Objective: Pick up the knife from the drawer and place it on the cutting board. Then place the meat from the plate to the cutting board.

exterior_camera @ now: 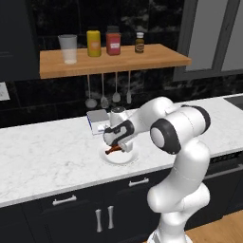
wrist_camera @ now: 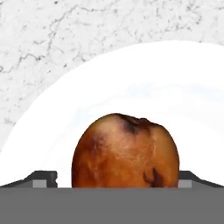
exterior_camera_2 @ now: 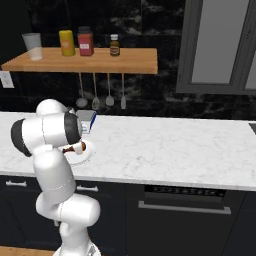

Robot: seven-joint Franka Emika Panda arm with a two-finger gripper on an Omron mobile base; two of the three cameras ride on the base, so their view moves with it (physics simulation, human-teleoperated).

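Item: reddish-brown meat drumstick (wrist_camera: 125, 151) on round white plate (wrist_camera: 131, 74), directly between my wide-spread end effector (wrist_camera: 113, 177) fingertips.

The gripper (exterior_camera: 118, 147) hangs low over the plate (exterior_camera: 107, 157), jaws wide, the meat (wrist_camera: 125, 151) between the tips. At 12 o'clock from the plate a box (exterior_camera: 97, 121) stands close, blocking that side. Above it utensils (exterior_camera: 103, 90) hang from the shelf (exterior_camera: 114, 60). The counter (exterior_camera: 42, 156) lies bare at 9 o'clock and at 3 o'clock.
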